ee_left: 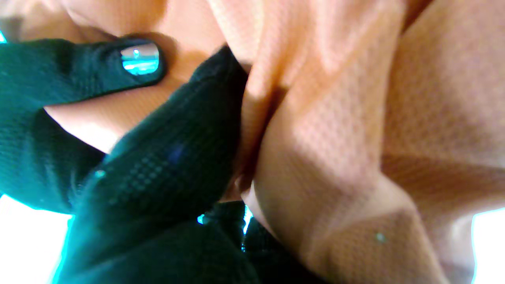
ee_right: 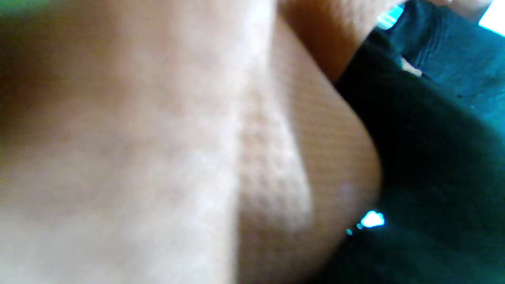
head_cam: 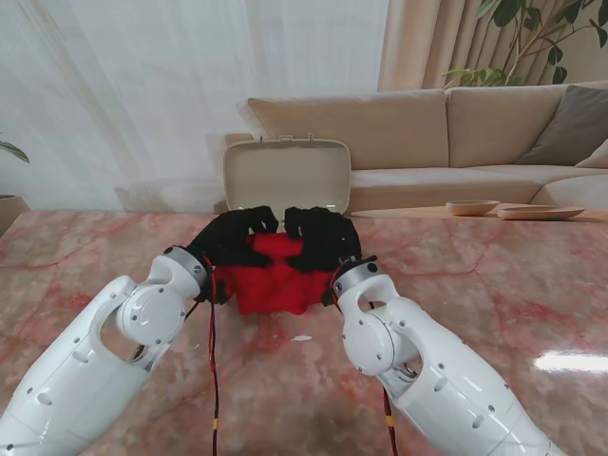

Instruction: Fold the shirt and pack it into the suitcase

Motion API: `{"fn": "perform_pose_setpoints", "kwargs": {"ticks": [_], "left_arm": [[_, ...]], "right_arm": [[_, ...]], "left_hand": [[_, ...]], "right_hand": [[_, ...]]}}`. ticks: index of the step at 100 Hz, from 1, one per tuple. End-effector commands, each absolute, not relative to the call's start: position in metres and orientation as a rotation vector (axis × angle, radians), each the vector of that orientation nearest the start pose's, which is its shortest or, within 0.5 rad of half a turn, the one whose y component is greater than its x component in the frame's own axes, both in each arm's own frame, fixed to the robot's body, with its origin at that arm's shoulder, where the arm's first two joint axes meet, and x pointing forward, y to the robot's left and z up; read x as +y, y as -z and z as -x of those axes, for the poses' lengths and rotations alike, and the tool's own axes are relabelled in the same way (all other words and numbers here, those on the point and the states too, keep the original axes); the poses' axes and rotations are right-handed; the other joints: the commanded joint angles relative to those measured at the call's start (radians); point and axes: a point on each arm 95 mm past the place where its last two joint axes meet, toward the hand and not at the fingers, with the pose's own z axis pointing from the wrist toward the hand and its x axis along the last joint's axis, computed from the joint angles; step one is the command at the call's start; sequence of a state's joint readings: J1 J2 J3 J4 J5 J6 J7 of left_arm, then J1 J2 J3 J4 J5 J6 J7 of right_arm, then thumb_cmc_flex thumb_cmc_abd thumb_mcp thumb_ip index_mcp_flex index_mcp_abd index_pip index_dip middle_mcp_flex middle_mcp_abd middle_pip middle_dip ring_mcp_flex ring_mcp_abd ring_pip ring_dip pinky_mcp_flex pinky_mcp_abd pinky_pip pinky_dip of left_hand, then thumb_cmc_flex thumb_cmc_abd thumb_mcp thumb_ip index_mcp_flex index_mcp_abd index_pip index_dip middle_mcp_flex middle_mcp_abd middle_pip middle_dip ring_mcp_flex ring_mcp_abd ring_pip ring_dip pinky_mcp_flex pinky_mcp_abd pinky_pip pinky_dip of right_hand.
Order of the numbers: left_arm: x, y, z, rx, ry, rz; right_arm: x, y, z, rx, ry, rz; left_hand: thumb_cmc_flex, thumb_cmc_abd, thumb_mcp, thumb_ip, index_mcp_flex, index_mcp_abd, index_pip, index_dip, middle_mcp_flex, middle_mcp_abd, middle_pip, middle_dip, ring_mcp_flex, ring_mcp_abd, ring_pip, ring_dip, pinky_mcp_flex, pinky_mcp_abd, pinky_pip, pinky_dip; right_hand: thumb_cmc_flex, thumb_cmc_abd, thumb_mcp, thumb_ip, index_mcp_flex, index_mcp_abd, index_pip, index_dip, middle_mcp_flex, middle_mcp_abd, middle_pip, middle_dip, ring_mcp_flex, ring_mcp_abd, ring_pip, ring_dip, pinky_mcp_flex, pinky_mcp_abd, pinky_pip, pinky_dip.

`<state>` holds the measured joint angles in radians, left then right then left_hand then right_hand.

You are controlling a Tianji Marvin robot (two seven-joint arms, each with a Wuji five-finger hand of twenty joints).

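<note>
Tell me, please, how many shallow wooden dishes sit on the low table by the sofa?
2. One round wooden bowl sits by the beige sofa; a flatter wooden tray lies just to its right. Others may be hidden behind the open beige suitcase.

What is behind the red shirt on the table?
The open beige suitcase stands behind the shirt, lid raised. The left hand and right hand cover its lower part, so its inside is hidden.

Count, my view: 1 shirt, red, bunched. 1 suitcase, beige, lid up. 2 hands: my left hand and right hand, both black-gloved. 1 table. 2 shallow bowls far right. 1 sofa.
</note>
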<state>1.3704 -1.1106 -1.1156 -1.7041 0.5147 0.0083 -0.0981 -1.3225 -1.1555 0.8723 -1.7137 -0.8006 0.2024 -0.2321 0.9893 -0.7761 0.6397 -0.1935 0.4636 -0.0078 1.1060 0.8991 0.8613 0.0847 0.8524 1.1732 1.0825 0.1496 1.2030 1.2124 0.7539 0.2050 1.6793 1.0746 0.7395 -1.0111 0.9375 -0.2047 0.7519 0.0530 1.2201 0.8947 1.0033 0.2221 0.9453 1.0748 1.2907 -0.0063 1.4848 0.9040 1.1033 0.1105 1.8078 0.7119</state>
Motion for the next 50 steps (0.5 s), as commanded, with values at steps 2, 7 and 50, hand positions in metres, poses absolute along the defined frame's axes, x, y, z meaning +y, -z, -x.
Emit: {"fn": "perform_pose_setpoints", "kwargs": {"ticks": [2,7,50], "left_arm": [[-0.051,0.239,-0.445,1.349,1.915,1.461],[-0.050,0.239,-0.449,1.340,1.917,1.470],[-0.045,0.248,-0.487,1.266,1.954,1.500]], "right_arm": [[0.130,0.225,-0.418,1.218,-1.882,-1.108],[0.131,0.225,-0.422,1.223,-1.877,-1.116],[0.137,0.226,-0.450,1.240,-1.839,-1.185]], "left_hand": [[0.109,0.062,0.170,0.050,0.069,-0.031,0.092,0.031,0.051,-0.037,0.031,0.023,0.040,-0.005,0.073,0.023,0.021,-0.027,0.116,-0.004],[0.111,0.063,0.169,0.051,0.068,-0.031,0.091,0.031,0.050,-0.038,0.030,0.024,0.037,-0.004,0.072,0.025,0.018,-0.025,0.114,-0.003],[0.115,0.072,0.153,0.046,0.064,-0.032,0.087,0.028,0.045,-0.039,0.024,0.030,0.022,0.006,0.067,0.034,-0.015,-0.010,0.099,0.020]], "right_hand": [[0.122,0.065,0.200,0.150,0.036,-0.073,0.079,0.030,0.035,-0.003,0.056,0.023,0.026,-0.052,0.029,0.016,0.019,-0.054,0.118,0.023],[0.121,0.068,0.198,0.150,0.033,-0.073,0.080,0.031,0.031,-0.004,0.056,0.024,0.026,-0.051,0.025,0.014,0.015,-0.054,0.116,0.023],[0.124,0.078,0.191,0.149,0.023,-0.074,0.084,0.031,0.019,-0.006,0.058,0.027,0.026,-0.044,0.010,0.007,-0.005,-0.053,0.106,0.028]]}}
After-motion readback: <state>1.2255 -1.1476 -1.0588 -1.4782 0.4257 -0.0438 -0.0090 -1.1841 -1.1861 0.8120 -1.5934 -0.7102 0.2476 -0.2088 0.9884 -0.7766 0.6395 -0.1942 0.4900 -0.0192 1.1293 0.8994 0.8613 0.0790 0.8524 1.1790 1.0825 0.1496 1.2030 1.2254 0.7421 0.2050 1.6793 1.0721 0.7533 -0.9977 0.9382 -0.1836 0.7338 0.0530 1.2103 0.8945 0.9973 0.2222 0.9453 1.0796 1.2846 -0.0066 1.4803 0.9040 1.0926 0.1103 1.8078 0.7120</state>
